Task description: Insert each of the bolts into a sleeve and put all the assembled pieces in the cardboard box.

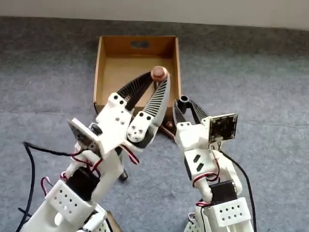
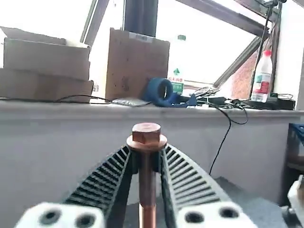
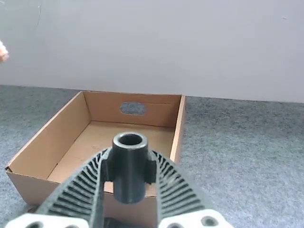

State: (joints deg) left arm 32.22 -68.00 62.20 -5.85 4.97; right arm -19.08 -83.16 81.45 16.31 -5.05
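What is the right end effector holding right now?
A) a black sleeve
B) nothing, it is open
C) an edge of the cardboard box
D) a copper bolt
A: the right end effector is shut on the black sleeve, while the copper bolt sits in the left end effector.
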